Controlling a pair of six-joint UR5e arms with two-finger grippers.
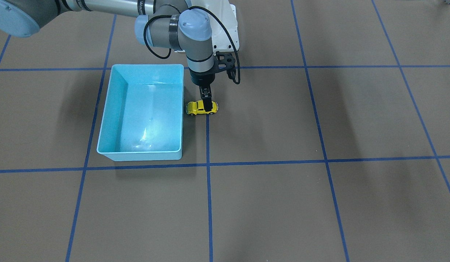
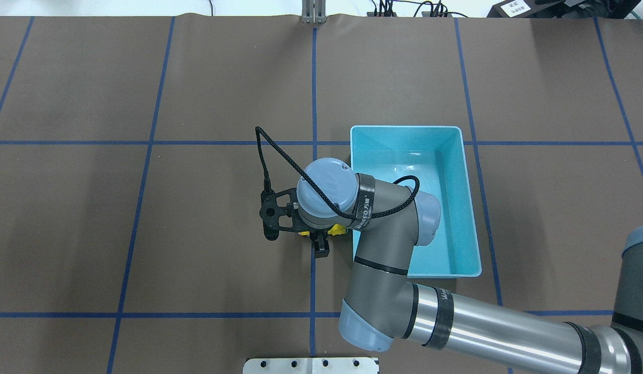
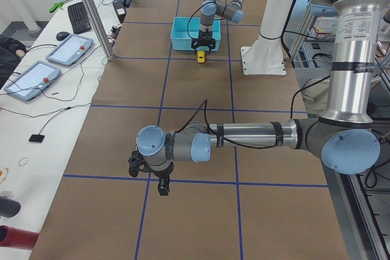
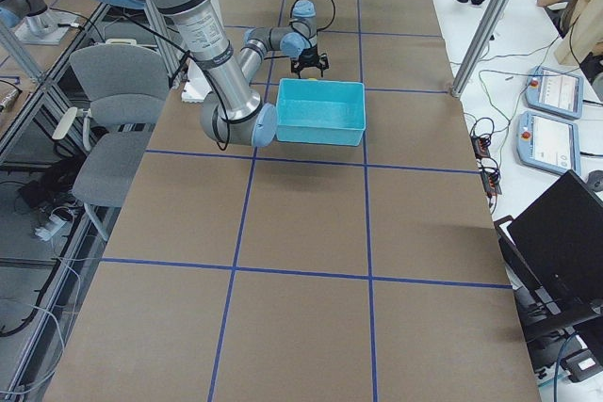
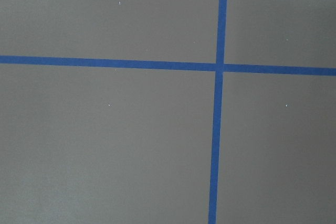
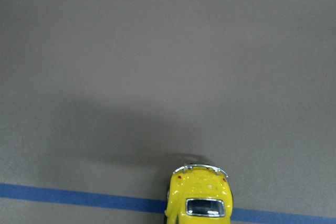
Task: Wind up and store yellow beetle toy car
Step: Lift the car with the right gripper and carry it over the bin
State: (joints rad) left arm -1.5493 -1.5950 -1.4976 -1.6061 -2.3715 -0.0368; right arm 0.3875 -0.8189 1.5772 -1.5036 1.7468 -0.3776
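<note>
Nearest: my left gripper [image 3: 162, 187] over bare mat [image 3: 183, 217], well apart from the rest, grip state can't tell. One yellow beetle toy car [image 1: 197, 107], wheels down on a blue tape line [image 1: 208, 138], just beside the long wall of one light blue bin [image 1: 182, 109]. My right gripper [image 1: 207, 105] sits at the car; open, not clamped. Open mat on the car's other side

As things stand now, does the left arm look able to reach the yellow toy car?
Probably not: the left gripper hangs far along the table, and the right gripper sits over the yellow beetle toy car.
</note>
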